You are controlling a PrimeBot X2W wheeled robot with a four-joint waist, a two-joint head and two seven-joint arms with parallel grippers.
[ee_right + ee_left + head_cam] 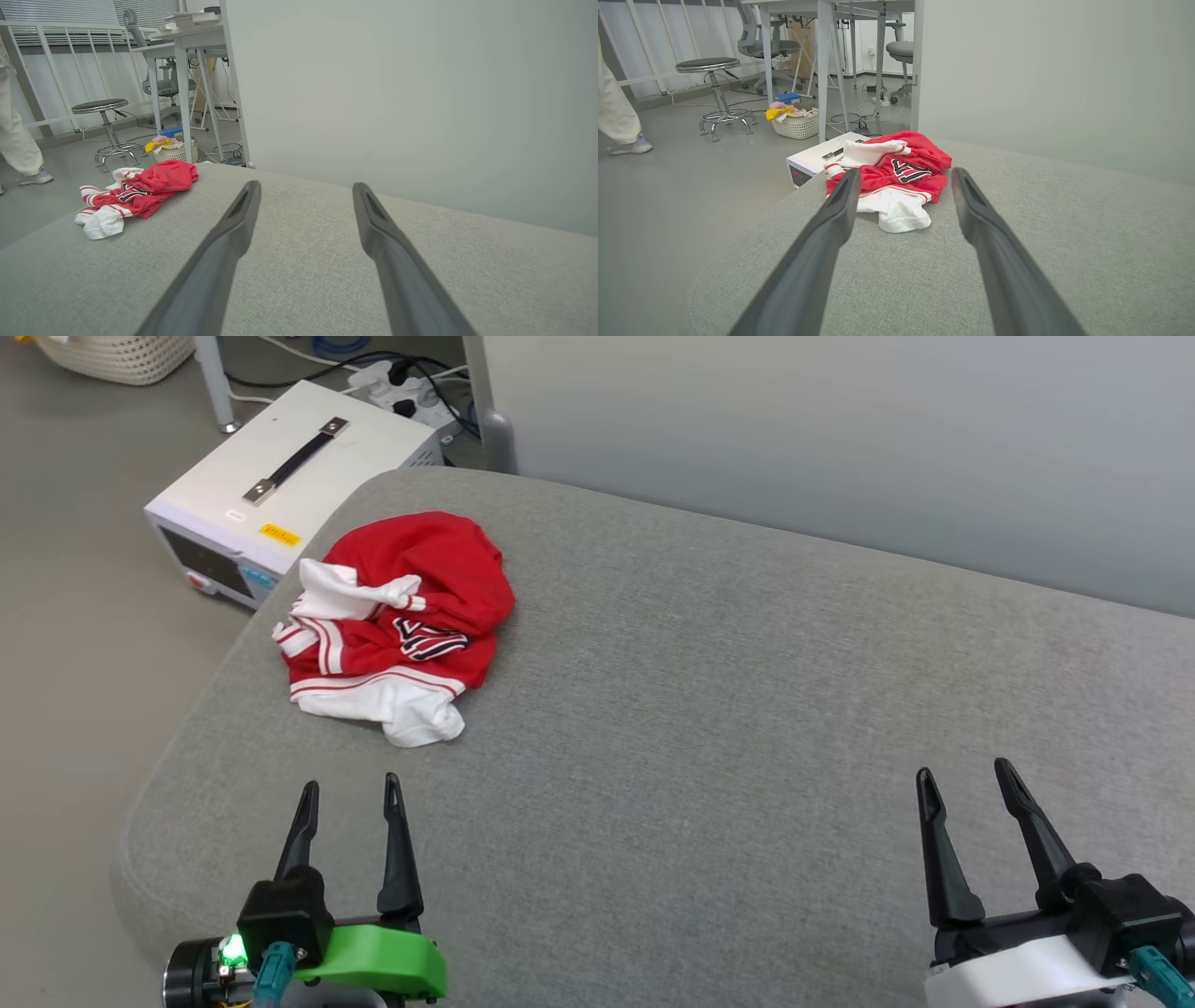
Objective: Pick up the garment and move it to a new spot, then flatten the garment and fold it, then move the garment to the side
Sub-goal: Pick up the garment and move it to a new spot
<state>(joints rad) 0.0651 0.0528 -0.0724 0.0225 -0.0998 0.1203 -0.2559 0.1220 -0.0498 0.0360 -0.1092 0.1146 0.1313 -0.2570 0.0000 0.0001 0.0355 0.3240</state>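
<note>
The garment is bunched in a heap with most of it folded under itself. Its print shows only as a scrap of black, white-edged strokes, unreadable. The white box on the floor has its near corner hidden behind the grey cushion. Its yellow label and front-panel markings are too small to read. The basket is cut off by the head view's top edge. Of the person, just a trouser leg and a shoe show, the rest is off the left wrist view's left edge. The left gripper and right gripper have their bodies cut by the head view's bottom edge.
</note>
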